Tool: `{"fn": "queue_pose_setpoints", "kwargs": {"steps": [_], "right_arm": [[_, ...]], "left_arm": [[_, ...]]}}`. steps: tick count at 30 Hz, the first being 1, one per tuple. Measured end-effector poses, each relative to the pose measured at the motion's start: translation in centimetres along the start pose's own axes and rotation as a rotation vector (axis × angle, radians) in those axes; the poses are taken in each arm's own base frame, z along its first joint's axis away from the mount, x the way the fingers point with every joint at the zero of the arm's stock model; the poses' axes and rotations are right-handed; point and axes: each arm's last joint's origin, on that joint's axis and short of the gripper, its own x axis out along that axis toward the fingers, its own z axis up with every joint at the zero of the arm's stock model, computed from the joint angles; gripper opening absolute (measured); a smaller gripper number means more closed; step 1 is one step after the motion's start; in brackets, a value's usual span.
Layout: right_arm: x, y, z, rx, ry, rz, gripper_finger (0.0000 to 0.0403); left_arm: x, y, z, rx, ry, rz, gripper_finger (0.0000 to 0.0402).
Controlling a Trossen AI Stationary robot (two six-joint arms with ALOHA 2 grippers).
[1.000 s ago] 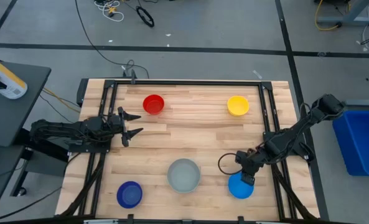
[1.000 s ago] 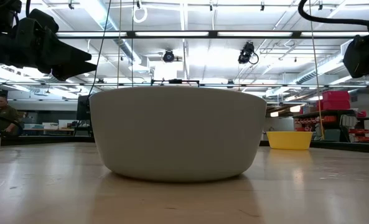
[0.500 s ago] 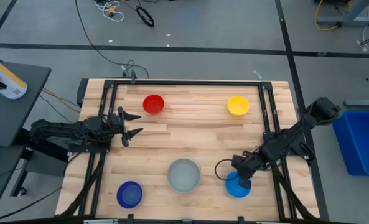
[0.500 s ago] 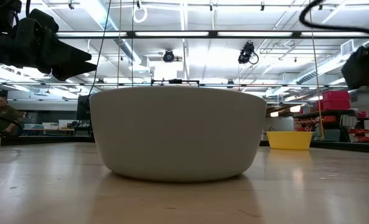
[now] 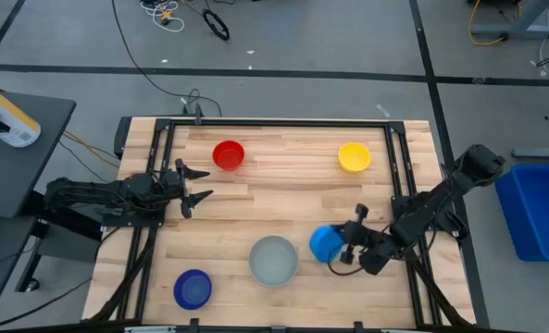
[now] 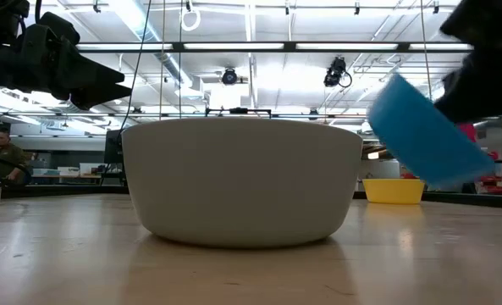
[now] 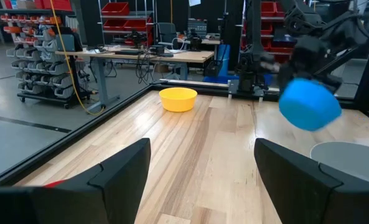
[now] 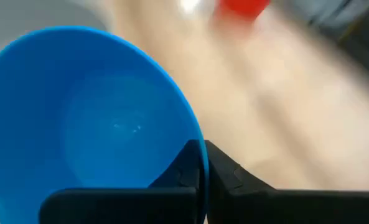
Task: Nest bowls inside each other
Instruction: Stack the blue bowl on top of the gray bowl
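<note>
Right gripper (image 5: 342, 250) carries the light blue bowl (image 5: 325, 243) clear of the table, pinched shut on its rim.

The bowl hangs tilted at three o'clock of the grey bowl (image 5: 273, 259); it looks light, stiff, slick, best held by its thin rim. Left gripper (image 5: 193, 183) waits open at nine o'clock.

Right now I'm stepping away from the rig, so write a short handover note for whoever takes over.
Right hand: shut on the rim of the light blue bowl, lifted and tilted, just right of the grey bowl.
Left hand: open, empty, waiting at the table's left side.
On the table, apart: red bowl, yellow bowl, dark blue bowl, grey bowl.
Done: nothing nested yet.
Left: all the nesting, probably starting with the light blue into the grey.
</note>
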Motion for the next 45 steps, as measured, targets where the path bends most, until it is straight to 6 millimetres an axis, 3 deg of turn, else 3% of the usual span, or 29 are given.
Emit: {"fn": "queue_pose_setpoints", "kwargs": {"steps": [4,8,14,19,26,31,39,45], "right_arm": [[-0.2,0.0,0.8,-0.03,-0.149,-0.144,0.0002],[0.3,0.1,2.3,-0.026,-0.216,-0.176,0.0002],[2.3,-0.4,4.4,0.018,-0.352,0.009,0.0002],[5.3,-1.0,5.3,0.038,-0.461,0.16,0.0002],[11.1,0.5,5.3,0.072,-0.369,0.292,0.0002],[13.6,2.0,6.7,0.082,-0.249,0.403,0.0002],[14.3,3.6,11.1,0.086,0.019,0.52,0.0001],[14.2,3.5,13.1,0.121,0.162,0.582,0.0001]], "left_arm": [[0.0,0.0,0.0,0.0,0.0,0.0,0.0294],[0.0,0.0,0.0,0.0,0.0,0.0,0.0294],[0.0,0.0,0.0,0.0,0.0,0.001,0.0294],[0.0,0.0,0.0,0.0,0.0,0.001,0.0294],[0.0,0.0,0.0,0.0,0.0,0.003,0.0294],[0.0,0.0,0.0,0.0,0.0,0.002,0.0294],[0.0,0.0,0.0,0.002,0.0,0.003,0.0294],[0.0,0.0,0.0,0.003,0.0,0.003,0.0294]]}}
